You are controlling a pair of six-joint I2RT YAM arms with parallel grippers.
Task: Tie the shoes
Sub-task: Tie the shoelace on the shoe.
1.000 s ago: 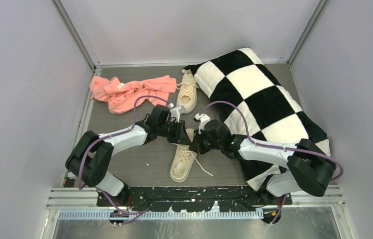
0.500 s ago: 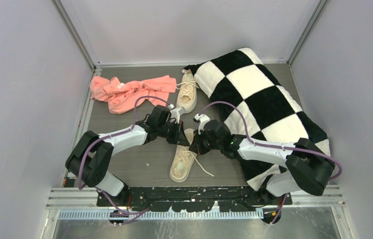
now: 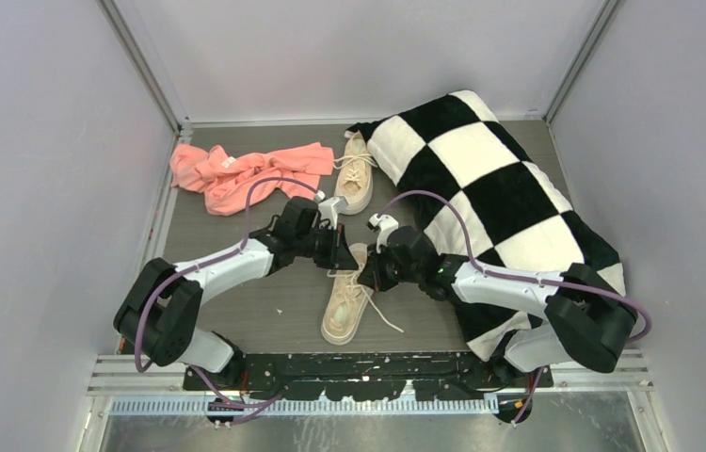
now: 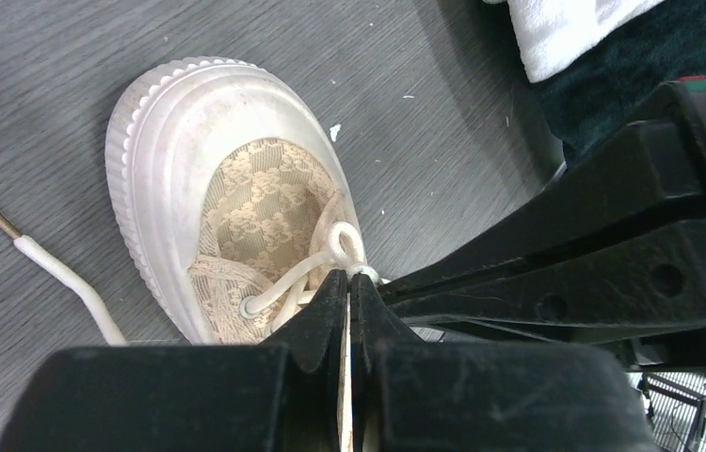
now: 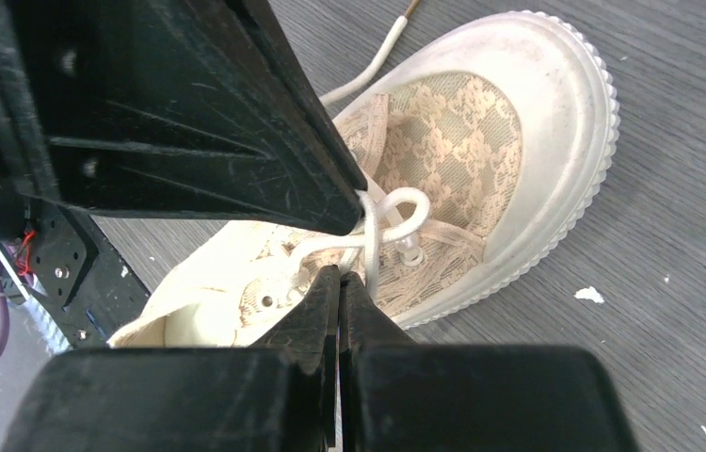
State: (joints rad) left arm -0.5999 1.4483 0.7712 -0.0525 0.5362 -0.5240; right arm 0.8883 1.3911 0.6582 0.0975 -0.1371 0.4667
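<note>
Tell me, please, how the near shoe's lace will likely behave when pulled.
The lace will probably be floppy: it curls in a soft loop and its free end trails loosely. The near shoe looks light and nothing pins it, so it may slide or lift when tugged. Its thick flat sole should resist tipping.

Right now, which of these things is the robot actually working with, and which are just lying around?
Part of the job:
- near shoe
- its lace, pinched by the left gripper and the right gripper

Just lying about:
- far shoe, untouched
- pink cloth
- checkered pillow
</note>
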